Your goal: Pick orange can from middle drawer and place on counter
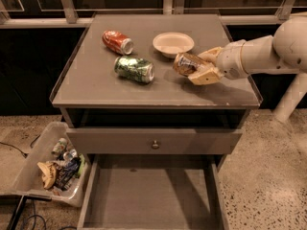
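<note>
End effector (196,67) over the right-hand part of the bench (96,80), reaching in from the right on a smooth, rounded white arm (259,54). Its two tan, wedge-shaped fingers (205,75) were opening around the orange can (184,63), one above and one below. The can lay tilted on its side, dented, dark orange-brown and gold metal with a silvery end, and cast a shadow on the surface. Whether it touched the surface could not be told. Bench top flat, matte grey, square, with thin raised rims along the sides. Just behind the orange can sat a shallow, round, pale bowl (173,43). A glossy red can (117,41) lay on its side at the back left, and a green can (134,69) lay on its side nearer the middle, well apart from the end effector. Below, a closed grey drawer front (120,142) with a small round knob (155,144). Under it the middle drawer (148,195) was pulled out, a wide, shallow grey tray with low walls. A translucent plastic bin (26,171) of mixed scraps stood on the speckled floor (268,176) at left.
</note>
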You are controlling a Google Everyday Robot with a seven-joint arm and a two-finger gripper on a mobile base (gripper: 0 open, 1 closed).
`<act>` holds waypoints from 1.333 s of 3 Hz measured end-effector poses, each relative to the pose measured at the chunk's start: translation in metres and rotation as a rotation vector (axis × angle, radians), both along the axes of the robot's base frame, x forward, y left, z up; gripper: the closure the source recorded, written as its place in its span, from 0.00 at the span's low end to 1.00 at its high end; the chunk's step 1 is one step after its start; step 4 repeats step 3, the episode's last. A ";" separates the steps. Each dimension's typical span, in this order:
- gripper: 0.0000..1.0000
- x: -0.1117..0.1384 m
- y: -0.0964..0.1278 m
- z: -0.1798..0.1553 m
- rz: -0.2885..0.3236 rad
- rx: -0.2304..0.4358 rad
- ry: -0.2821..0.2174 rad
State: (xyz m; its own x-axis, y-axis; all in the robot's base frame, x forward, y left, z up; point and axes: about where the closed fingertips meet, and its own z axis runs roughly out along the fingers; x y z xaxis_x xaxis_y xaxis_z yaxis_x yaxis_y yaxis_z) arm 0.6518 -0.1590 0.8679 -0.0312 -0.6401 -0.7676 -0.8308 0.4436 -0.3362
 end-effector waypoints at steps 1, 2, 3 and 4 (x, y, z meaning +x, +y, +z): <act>0.12 0.000 0.000 0.000 0.000 0.000 0.000; 0.00 0.000 0.000 0.000 0.000 0.000 0.000; 0.00 0.000 0.000 0.000 0.000 0.000 0.000; 0.00 0.000 0.000 0.000 0.000 0.000 0.000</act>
